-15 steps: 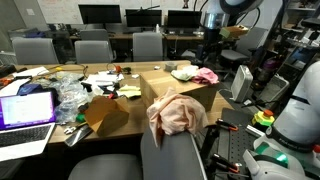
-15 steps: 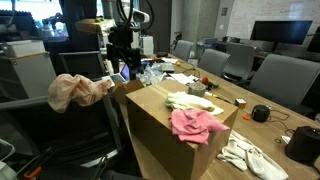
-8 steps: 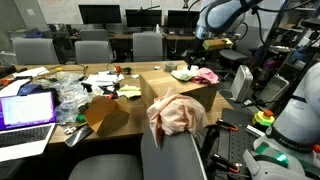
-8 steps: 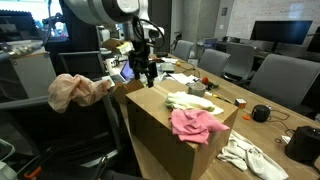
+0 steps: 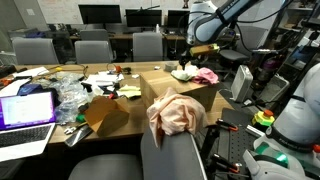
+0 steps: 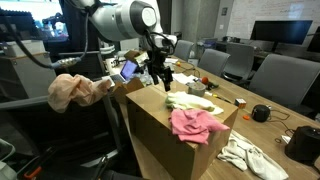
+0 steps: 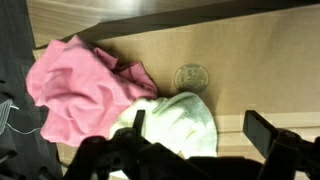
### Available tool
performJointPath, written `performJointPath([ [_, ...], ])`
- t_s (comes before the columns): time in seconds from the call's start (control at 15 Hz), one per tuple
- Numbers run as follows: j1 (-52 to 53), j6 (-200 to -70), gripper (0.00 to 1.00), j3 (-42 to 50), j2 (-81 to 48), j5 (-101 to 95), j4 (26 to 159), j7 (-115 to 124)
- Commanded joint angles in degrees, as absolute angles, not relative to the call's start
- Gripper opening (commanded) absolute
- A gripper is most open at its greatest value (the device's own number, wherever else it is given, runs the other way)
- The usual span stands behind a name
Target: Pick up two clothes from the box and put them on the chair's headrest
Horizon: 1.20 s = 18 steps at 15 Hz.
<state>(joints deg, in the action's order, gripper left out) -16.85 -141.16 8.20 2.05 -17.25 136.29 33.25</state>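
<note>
While the Robotiq gripper hangs over one end of the cardboard box, its two fingers stand wide apart with nothing between them, as the wrist view shows. Two clothes lie on the box's flat top, touching each other: a pink cloth and a pale green cloth. The pale green one sits directly beneath the gap between the fingers.

In both exterior views the gripper is above the pale green cloth, with the pink cloth just beside it. Whether the fingertips touch the fabric cannot be told.

A peach cloth is draped over the chair headrest, well apart from the box.

A round stamp is printed on the cardboard near both clothes, but its lettering is too blurred to read. On the table beside the box, a laptop stands open with a lit purple screen, and nothing on it is legible.
</note>
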Motion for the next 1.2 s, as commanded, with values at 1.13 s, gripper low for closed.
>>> performJointPath([
  [1.13,-13.9,-137.5,1.00,16.0,-21.6,-8.4,115.4,34.8],
])
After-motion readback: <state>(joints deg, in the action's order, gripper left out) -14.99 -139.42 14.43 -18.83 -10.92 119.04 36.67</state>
